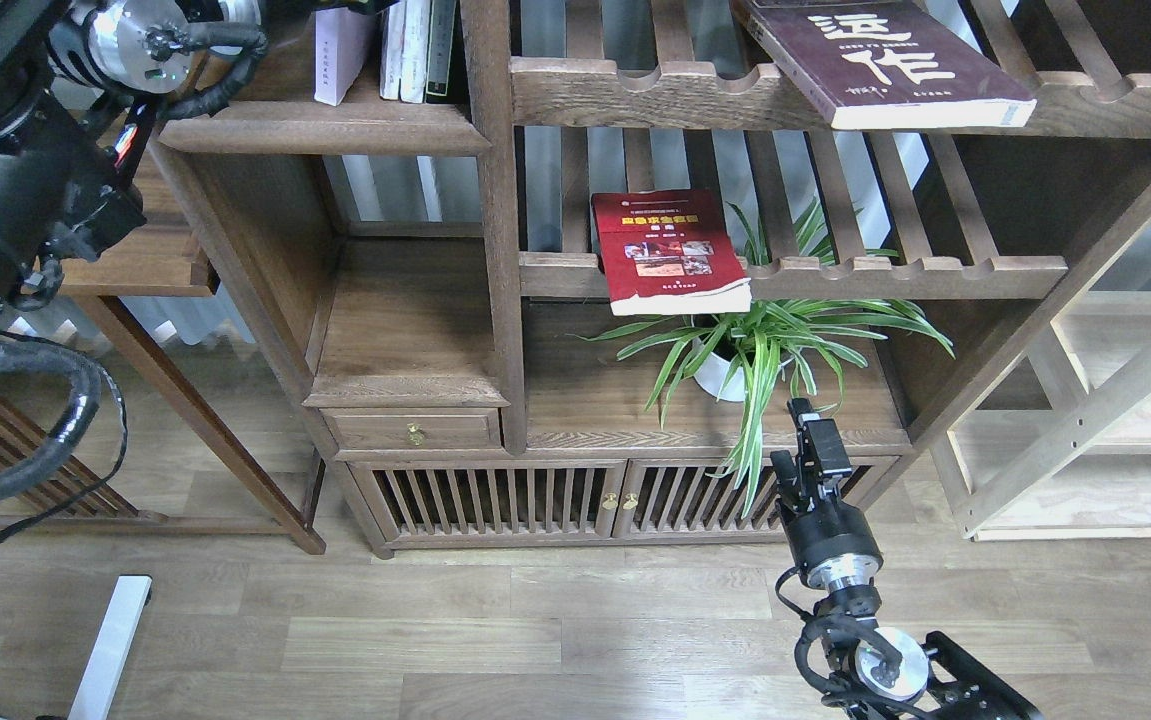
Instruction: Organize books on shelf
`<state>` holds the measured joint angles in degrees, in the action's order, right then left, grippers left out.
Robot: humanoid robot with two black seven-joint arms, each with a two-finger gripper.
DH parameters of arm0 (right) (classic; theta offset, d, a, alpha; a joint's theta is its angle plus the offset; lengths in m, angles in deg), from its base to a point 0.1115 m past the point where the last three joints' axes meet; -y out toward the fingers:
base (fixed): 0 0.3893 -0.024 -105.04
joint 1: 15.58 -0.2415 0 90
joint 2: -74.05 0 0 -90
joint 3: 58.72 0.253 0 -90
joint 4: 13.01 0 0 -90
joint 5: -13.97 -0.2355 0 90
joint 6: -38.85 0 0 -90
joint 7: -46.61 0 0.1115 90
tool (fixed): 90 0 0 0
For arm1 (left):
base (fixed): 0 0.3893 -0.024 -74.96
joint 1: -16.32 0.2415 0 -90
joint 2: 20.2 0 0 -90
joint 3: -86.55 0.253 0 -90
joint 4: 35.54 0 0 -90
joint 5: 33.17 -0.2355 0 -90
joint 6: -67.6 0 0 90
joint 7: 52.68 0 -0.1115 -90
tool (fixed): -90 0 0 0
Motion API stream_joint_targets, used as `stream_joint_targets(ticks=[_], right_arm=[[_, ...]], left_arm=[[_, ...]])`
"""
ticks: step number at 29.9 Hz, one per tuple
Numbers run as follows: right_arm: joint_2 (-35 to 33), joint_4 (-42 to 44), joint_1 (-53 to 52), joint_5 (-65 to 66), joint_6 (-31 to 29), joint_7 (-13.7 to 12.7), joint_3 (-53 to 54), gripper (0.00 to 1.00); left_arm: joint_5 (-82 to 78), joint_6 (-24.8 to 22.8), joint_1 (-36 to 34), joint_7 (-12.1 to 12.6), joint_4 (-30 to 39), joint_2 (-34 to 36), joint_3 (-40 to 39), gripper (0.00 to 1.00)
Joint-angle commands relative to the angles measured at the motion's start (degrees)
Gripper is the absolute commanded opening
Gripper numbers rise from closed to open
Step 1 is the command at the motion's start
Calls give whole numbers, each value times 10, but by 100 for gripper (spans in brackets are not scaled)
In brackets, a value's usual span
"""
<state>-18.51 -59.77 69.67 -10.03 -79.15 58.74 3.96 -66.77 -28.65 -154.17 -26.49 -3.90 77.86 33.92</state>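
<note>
- Overhead, the head view looks down on a dark-brown wooden bookcase (500,250) standing on a pale plank floor (495,640), with a pale light-wood shelving unit (1115,420) to its right and a slanted-leg wooden stand (185,400) to its left.
- The shelf (325,128), a solid plank with a thick rounded front lip, sits at upper left; the lavender-white book (340,55) stands upright on it, just beside a few other upright books (420,45) against the vertical post.
- The left gripper (335,6) reaches the top edge above the lavender-white book; its fingers are cut off by the frame, so I cannot tell how they stand.
- The maroon book (885,65) lies flat on the upper slatted rack (655,95), its front corner jutting past the scalloped rail.
- The red book (665,250) lies flat on the lower slatted rack (885,275), overhanging the front rail, above a potted spider plant (755,345).
- The right gripper (807,440) hangs low in front of the cabinet doors (555,500), holding nothing, near the plant's drooping leaves; I cannot tell for certain how far apart its fingers are.
- Open space lies over the floor and in the bare compartment (410,320) below the shelf.
- The maroon cover shows big white Chinese characters; the red cover bears a yellow title too small to read.
</note>
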Motion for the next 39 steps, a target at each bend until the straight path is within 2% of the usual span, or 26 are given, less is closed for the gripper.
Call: stream_joint_targets(ticks=[1, 8, 12, 18, 34, 39], right_arm=[[0, 0, 1, 0, 0, 1, -2, 99], [4, 0, 3, 0, 0, 4, -4, 99], [10, 1, 3, 0, 0, 7, -5, 99], [9, -1, 12, 3, 0, 3, -12, 99], [26, -4, 14, 7, 0, -11, -46, 99], [26, -6, 23, 6, 0, -12, -40, 99]], left_arm=[[0, 2, -1, 0, 12, 1, -1, 67], [0, 2, 3, -3, 20, 8, -3, 69], [0, 2, 4, -14, 24, 8, -4, 70], [1, 2, 9, -14, 44, 20, -7, 70], [15, 4, 45, -14, 143, 67, -11, 71], [16, 43, 70, -14, 200, 88, -12, 71]])
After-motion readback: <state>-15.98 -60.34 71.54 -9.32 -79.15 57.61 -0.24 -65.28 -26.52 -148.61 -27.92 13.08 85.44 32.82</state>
